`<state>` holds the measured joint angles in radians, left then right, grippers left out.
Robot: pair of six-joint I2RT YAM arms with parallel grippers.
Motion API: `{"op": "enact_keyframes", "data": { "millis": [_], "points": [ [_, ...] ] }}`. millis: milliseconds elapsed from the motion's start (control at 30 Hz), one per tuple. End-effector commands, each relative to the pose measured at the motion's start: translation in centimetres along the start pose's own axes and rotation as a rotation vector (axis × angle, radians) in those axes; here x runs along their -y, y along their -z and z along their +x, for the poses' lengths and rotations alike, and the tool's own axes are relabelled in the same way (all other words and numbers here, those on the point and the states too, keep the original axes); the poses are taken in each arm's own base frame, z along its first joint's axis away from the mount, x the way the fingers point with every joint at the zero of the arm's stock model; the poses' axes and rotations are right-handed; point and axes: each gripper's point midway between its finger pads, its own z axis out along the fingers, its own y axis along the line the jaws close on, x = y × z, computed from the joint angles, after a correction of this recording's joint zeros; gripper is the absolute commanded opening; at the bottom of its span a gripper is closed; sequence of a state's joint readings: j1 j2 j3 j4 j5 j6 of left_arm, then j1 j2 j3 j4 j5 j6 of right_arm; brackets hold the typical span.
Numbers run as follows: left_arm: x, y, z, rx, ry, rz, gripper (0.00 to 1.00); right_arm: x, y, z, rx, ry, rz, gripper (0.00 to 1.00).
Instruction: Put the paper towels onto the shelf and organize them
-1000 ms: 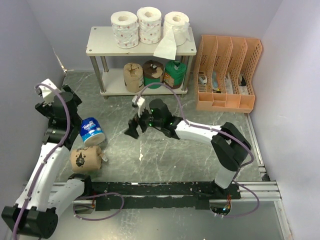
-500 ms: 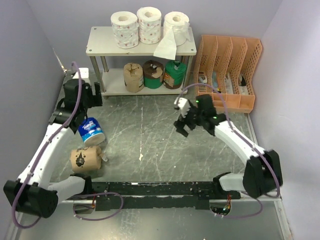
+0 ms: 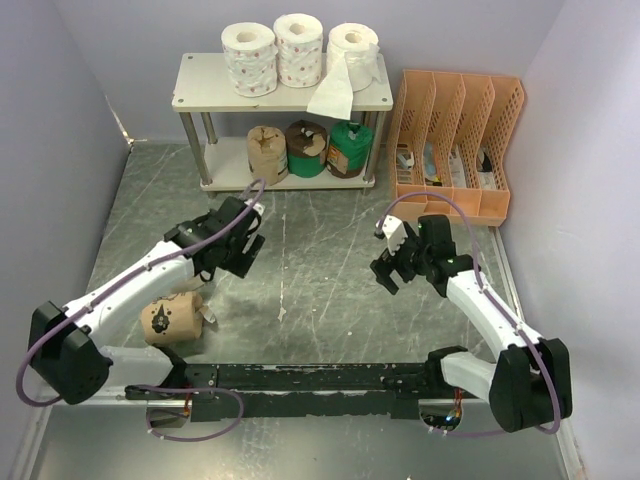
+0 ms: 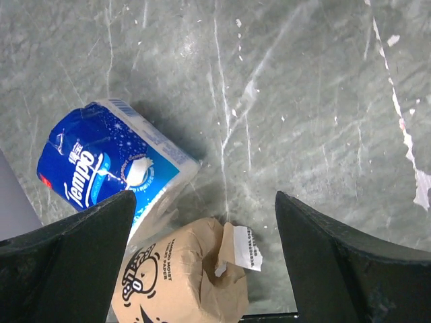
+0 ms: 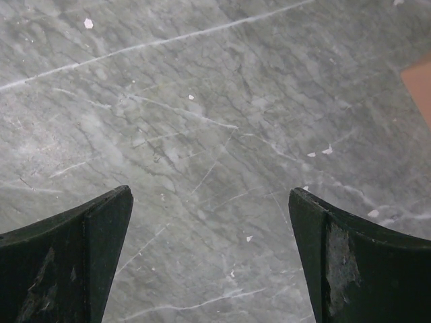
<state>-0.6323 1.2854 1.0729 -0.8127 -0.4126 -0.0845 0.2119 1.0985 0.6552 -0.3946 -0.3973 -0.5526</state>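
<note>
The shelf (image 3: 200, 86) stands at the back. Three white paper towel rolls (image 3: 298, 48) sit on its top board, one trailing a loose sheet. A tan roll (image 3: 267, 153) and two green rolls (image 3: 328, 148) sit on the lower board. A tan kraft roll (image 3: 172, 317) lies on the table at the left. My left gripper (image 3: 226, 250) is open and empty above it and the blue roll (image 4: 108, 161). In the left wrist view the tan roll (image 4: 182, 276) lies between the open fingers (image 4: 203, 199). My right gripper (image 3: 386, 270) is open and empty over bare table (image 5: 210, 192).
An orange slotted file organizer (image 3: 455, 145) stands right of the shelf, with small items in its slots. Purple walls close in the left, back and right. A black rail (image 3: 330, 378) runs along the near edge between the arm bases.
My left arm swung from the left wall toward the middle and now covers the blue roll from above. My right arm drew back to the right and nearer, away from the shelf.
</note>
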Motion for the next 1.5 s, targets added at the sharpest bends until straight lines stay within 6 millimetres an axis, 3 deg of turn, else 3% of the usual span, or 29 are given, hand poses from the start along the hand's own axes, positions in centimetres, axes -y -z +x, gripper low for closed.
{"op": "enact_keyframes", "data": {
  "millis": [0,167,333,567,700,1100,1233,1367,1467],
  "points": [
    [-0.5,1.7,-0.8,0.097,-0.034,-0.027,0.96,0.3,-0.3,0.3,-0.015,0.004,-0.006,1.0],
    [-0.3,0.6,-0.3,0.043,-0.131,-0.028,0.96,0.4,-0.3,0.7,-0.01,0.03,0.005,1.0],
    [-3.2,-0.8,2.4,-0.123,-0.307,-0.22,0.96,0.3,-0.4,0.9,-0.024,0.023,-0.006,1.0],
    [-2.9,-0.8,5.4,-0.177,-0.481,-0.13,0.95,0.7,-0.4,1.4,-0.034,0.022,0.011,1.0],
    [-3.8,-1.1,6.6,-0.17,-0.537,-0.17,0.95,0.7,-0.5,1.7,-0.043,0.016,0.011,1.0],
    [-5.3,-3.5,5.3,-0.177,-0.46,-0.228,0.95,0.6,-0.8,2.4,-0.072,0.002,-0.006,1.0],
    [-5.9,-4.5,5.7,-0.228,-0.442,-0.23,0.95,0.7,-0.7,2.5,-0.071,-0.004,-0.006,1.0],
    [-6.1,-5.2,5.6,-0.244,-0.418,-0.224,1.0,0.8,-0.6,2.6,-0.069,-0.011,-0.009,1.0],
    [-6.0,-5.8,5.7,-0.262,-0.406,-0.211,0.91,0.7,-0.6,2.7,-0.068,-0.013,-0.02,0.92]
  ]
}}
